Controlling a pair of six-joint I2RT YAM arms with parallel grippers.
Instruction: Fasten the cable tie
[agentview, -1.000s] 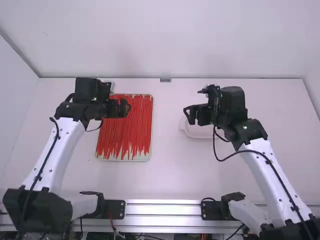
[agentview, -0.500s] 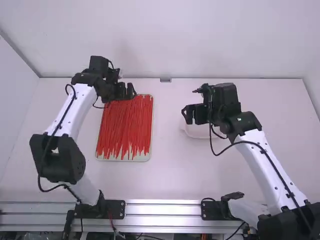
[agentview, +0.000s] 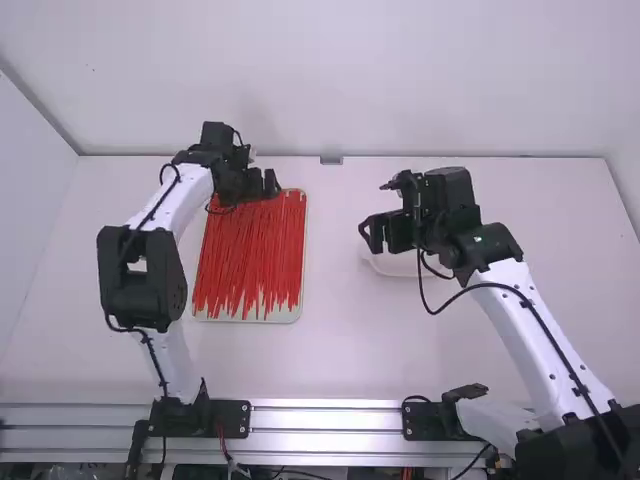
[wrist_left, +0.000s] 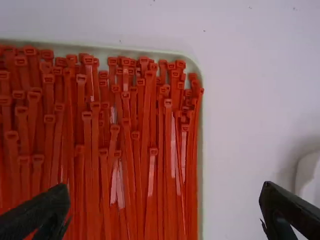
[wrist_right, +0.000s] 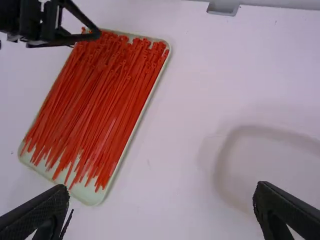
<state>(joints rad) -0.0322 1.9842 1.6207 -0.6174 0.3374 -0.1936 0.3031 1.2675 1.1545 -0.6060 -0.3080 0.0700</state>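
Note:
A heap of red cable ties (agentview: 250, 255) lies lengthwise on a pale tray (agentview: 245, 319) on the table's left half. My left gripper (agentview: 256, 184) hovers over the tray's far end, open, nothing between its fingers. In the left wrist view the ties' square heads (wrist_left: 115, 105) lie below my wide-spread left gripper (wrist_left: 165, 220). My right gripper (agentview: 378, 230) hangs open and empty right of the tray, over the near-left end of a white dish (agentview: 400, 264). In the right wrist view, beyond my right gripper (wrist_right: 160, 220), lie the ties (wrist_right: 95, 105) and the left gripper (wrist_right: 55, 27).
The shallow white oval dish (wrist_right: 270, 165) lies on the white table right of the tray; its edge is also in the left wrist view (wrist_left: 307, 170). A small grey bracket (agentview: 331, 159) sits at the table's far edge. White walls close in the back and left.
The left arm has swung away from the camera, and its gripper went from the tray's far-left corner to above the tray's far edge. The right gripper shifted slightly left.

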